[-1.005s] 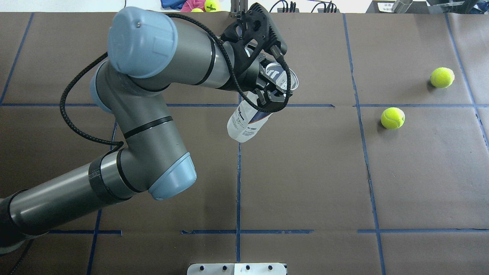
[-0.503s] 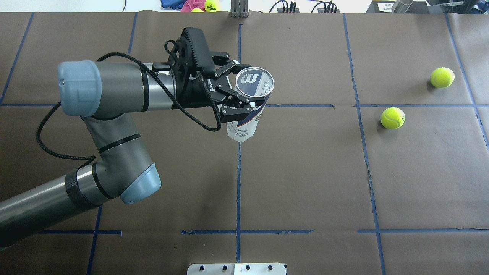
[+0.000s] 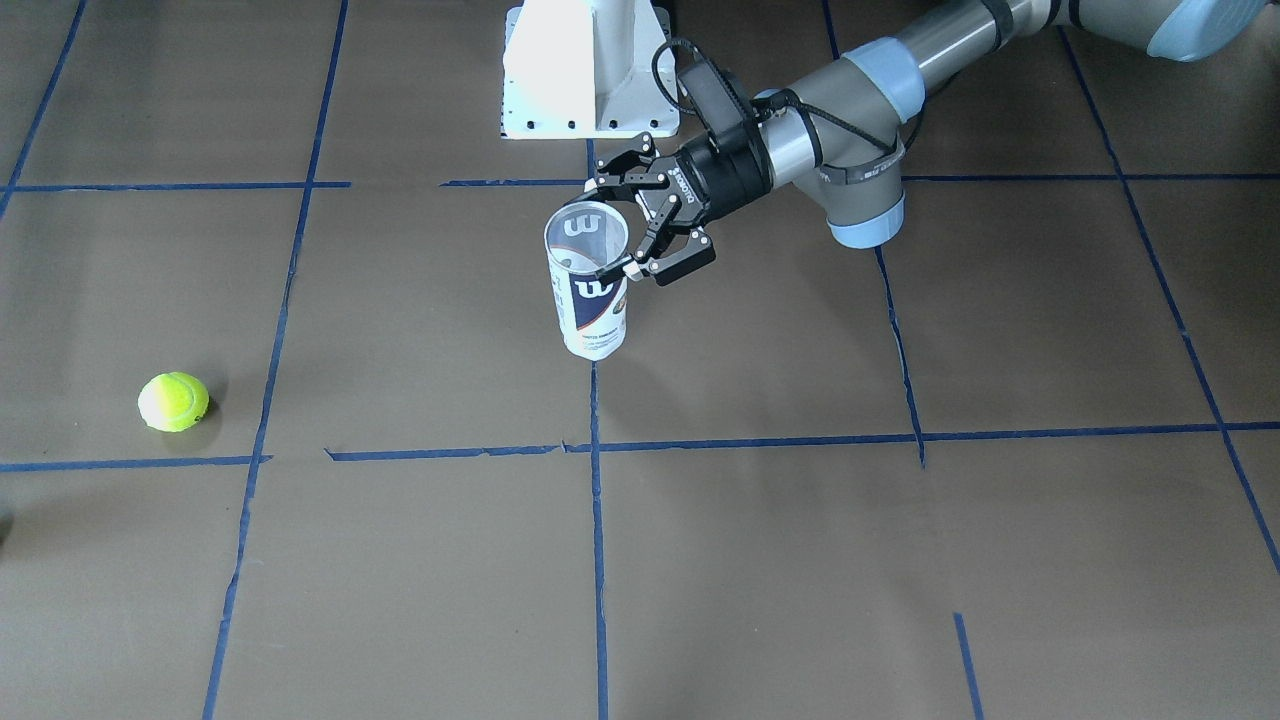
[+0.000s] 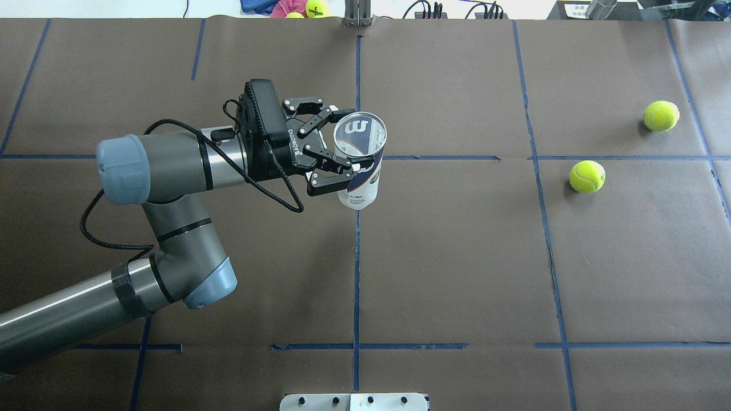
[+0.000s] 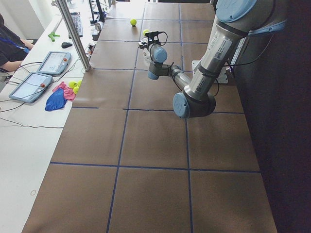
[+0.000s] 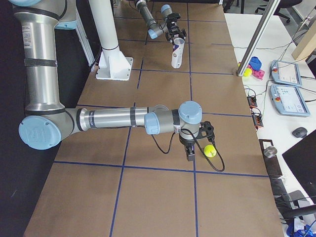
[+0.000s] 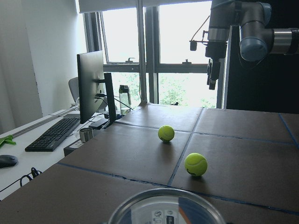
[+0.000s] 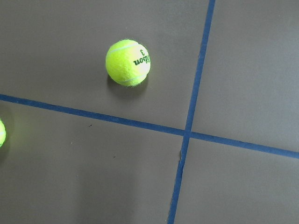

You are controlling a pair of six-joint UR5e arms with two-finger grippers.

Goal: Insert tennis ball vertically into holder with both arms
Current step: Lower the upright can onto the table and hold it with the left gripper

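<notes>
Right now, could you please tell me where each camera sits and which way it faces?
Front-facing: across the table, facing the robot; left gripper holds the clear plastic cylindrical can.
Overhead: behind the robot, looking down; left arm, two fuzzy yellow-green tennis balls.
Exterior left: table's left end; left arm near.
Exterior right: table's right end; right arm, right gripper near.
Left wrist: over the can's rim, toward the balls, right arm.
Right wrist: straight down; no robot parts.
Shared: both wrist views catch both balls.
</notes>
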